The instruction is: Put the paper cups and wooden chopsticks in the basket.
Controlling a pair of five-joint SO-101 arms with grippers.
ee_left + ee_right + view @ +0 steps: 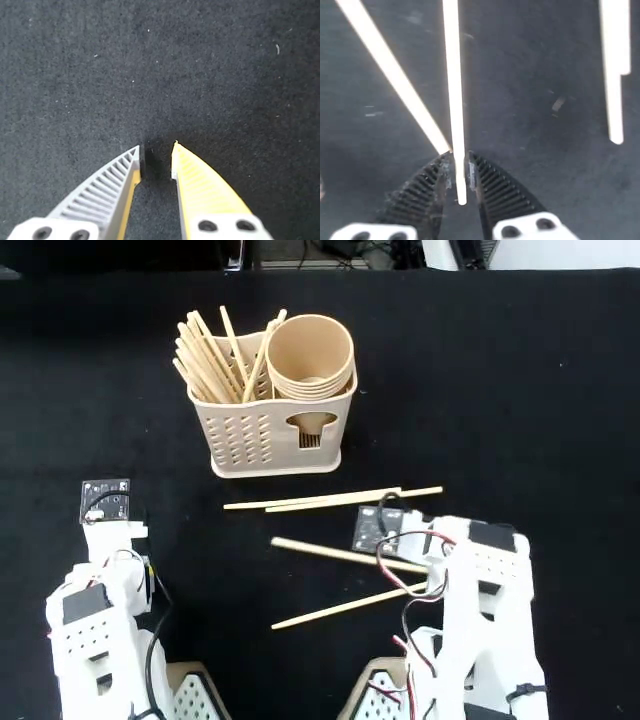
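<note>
Currently on the chopstick step: the cups are binned and the right arm has a stick in its grip.
At left, the left gripper hangs over bare cloth, jaws slightly apart and holding nothing. Further right and farther back, the basket holds a bundle of sticks in its left compartment and stacked cups in its right. In front of it lie four loose sticks: a pair lying together nearest the basket, the middle stick, then the lowest stick. The right gripper is clenched on the middle stick's right end, with the lowest stick's end just beside one finger. Likely next: lift without dragging that neighbour, carry it to the left compartment, tip it upright and release. Three sticks would remain.
</note>
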